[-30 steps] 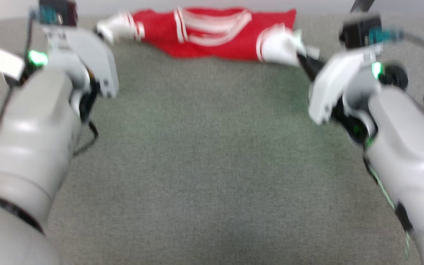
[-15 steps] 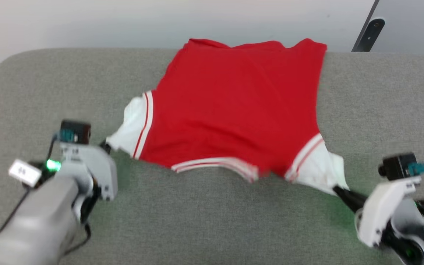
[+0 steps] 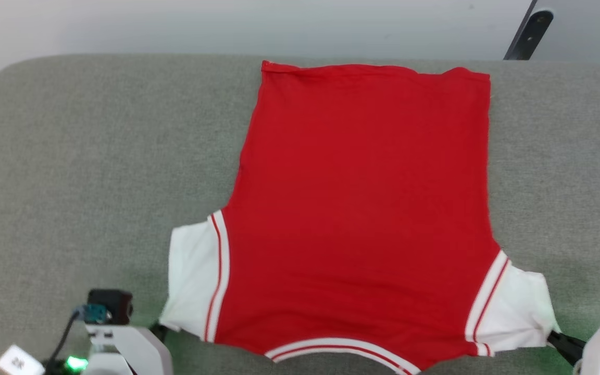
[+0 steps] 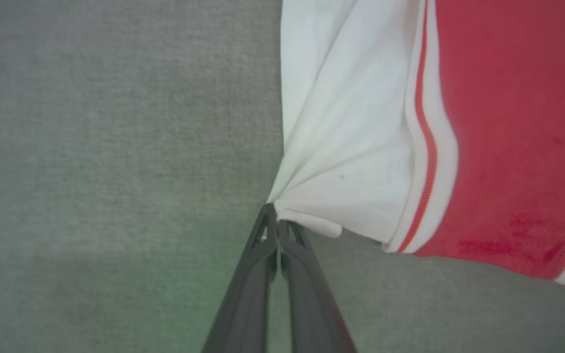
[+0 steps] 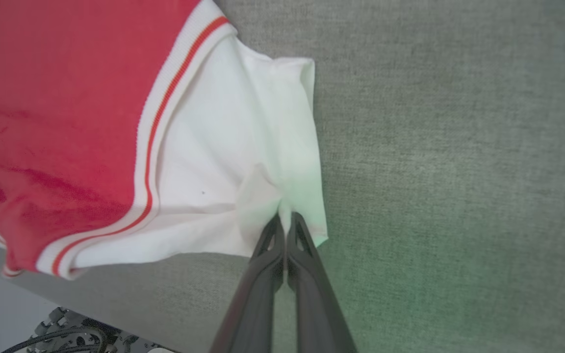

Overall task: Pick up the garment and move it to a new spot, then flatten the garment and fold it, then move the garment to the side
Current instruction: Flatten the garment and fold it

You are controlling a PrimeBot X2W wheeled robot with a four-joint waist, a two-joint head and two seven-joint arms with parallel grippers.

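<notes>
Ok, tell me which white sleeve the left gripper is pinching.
The sleeve at the head view's lower left: the left gripper is shut on its outer corner. The other sleeve is pinched by the right gripper.

Grey-green fabric worktop (image 3: 97, 156) set against a plain pale wall (image 3: 175, 26).

The worktop's covering is a coarse, even weave, and its far left corner is rounded. Behind the far right edge a dark slanted bar (image 3: 526, 31) rises past a slightly greyer panel (image 3: 591, 26). The light is soft and flat, with a faint green cast near the close edge. Below that edge, the right wrist view shows dark cables (image 5: 66, 336).
</notes>
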